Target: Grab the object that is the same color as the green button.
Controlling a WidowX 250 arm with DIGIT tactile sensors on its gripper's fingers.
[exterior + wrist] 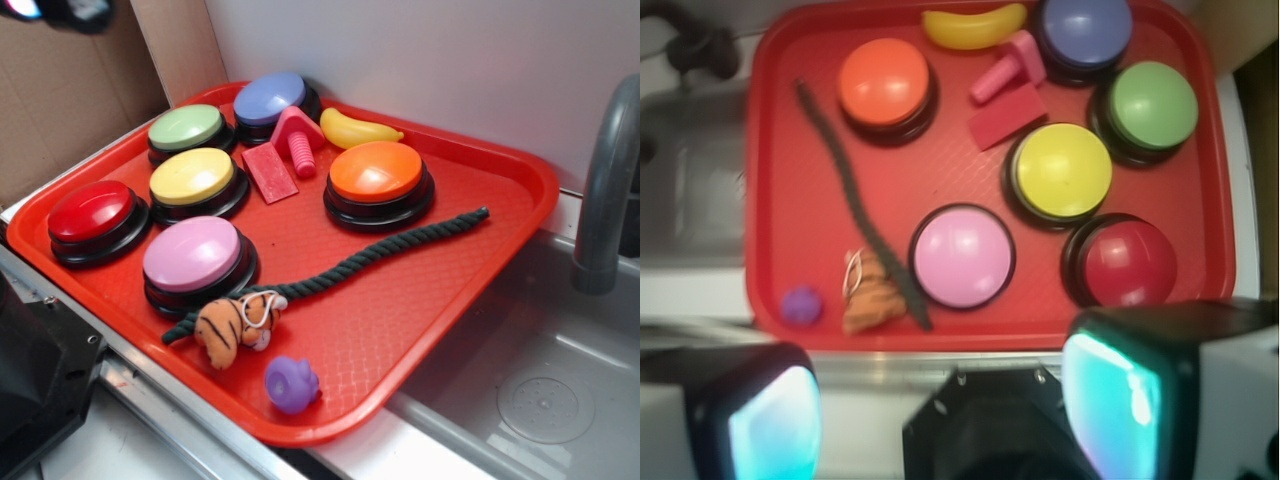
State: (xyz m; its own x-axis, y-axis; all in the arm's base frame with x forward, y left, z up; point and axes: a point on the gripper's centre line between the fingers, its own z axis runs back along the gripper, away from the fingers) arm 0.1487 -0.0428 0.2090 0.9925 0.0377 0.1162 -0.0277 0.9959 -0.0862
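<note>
Beside a steel sink (540, 390), a red tray (450, 300) carries everything. On it the dark green rope (340, 270) lies limp and diagonal, running from near the orange button (377, 172) down past the pink button (193, 253); its lower end is touching the tiger plush (235, 325). A purple toy (291, 383) sits near the plush. At the far side, the green button (186, 128) sits behind the yellow button (192, 177). In the wrist view the end effector (940, 420) hangs over the tray's near edge, fingers (770, 420) spread apart and holding nothing.

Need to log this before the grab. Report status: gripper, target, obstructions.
Gripper open, above the tray's near edge, holding nothing. Dark green rope lies untouched on red tray. Tiger plush sits on its near end; far end is clear.
</note>
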